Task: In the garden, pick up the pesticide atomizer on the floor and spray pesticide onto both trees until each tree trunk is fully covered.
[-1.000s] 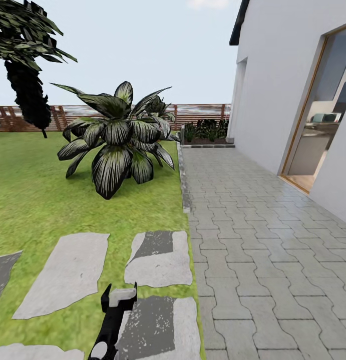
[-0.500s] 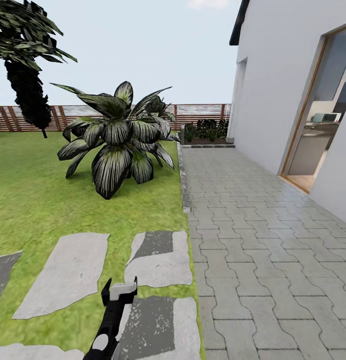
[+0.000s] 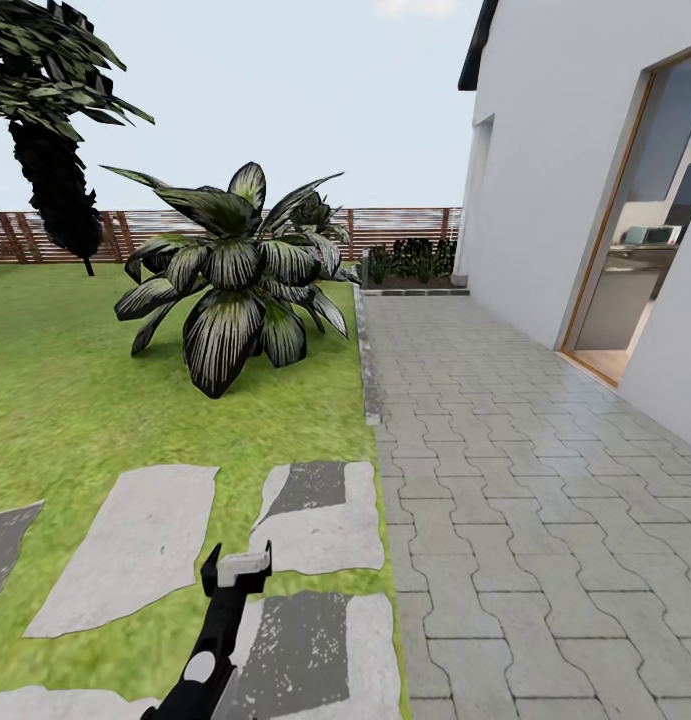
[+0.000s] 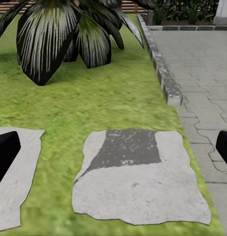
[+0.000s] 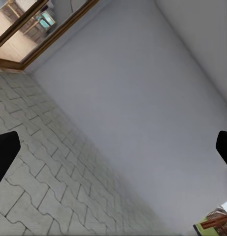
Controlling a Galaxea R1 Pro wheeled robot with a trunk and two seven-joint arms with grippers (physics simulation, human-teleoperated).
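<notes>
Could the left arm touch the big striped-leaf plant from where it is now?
Probably not. The left tool hangs over the stepping stones, and a broad stretch of lawn separates it from the plant.
</notes>
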